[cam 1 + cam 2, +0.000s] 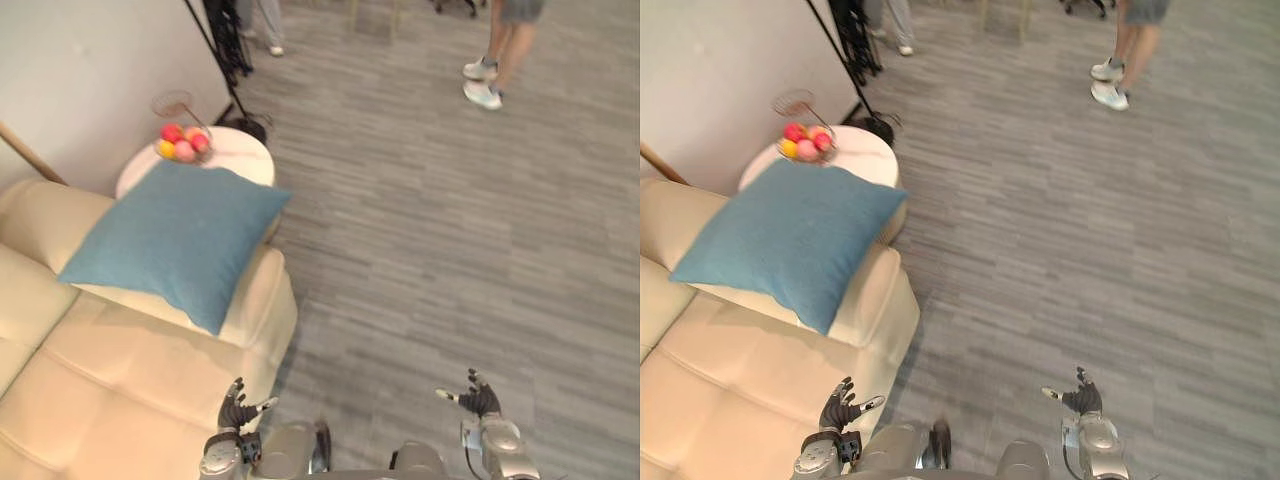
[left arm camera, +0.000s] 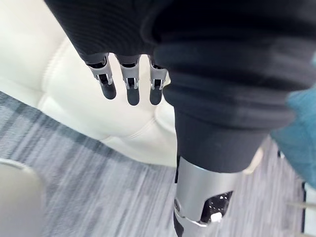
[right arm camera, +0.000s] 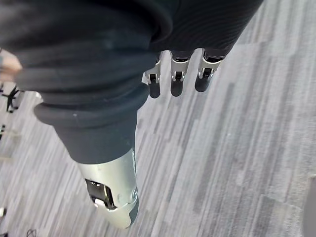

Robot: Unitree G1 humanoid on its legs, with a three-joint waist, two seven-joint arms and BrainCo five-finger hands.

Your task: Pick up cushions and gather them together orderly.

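A teal-blue square fabric cushion [image 1: 175, 240] lies on the padded end arm of the cream tufted leather sofa [image 1: 120, 370]. One of its corners hangs over the arm's inner side towards the seat, and its far edge reaches past the arm over the small round white tabletop [image 1: 245, 150] that stands just beside that end of the sofa. On the tabletop, at the side nearest the wall, sits a wire basket of red, pink and yellow fruit [image 1: 182, 142].

The left hand [image 1: 236, 406] hovers at the sofa's front corner, above the seat edge. Its fingers [image 2: 132, 90] are straight and loosely spread, and hold nothing. The right hand [image 1: 479, 399] is held well apart from the sofa, over the grey striped carpet floor [image 1: 430, 250]. Its fingers [image 3: 177, 83] are likewise straight and empty.

Far across the floor from the sofa stand a person's bare legs in white trainers [image 1: 490, 70].
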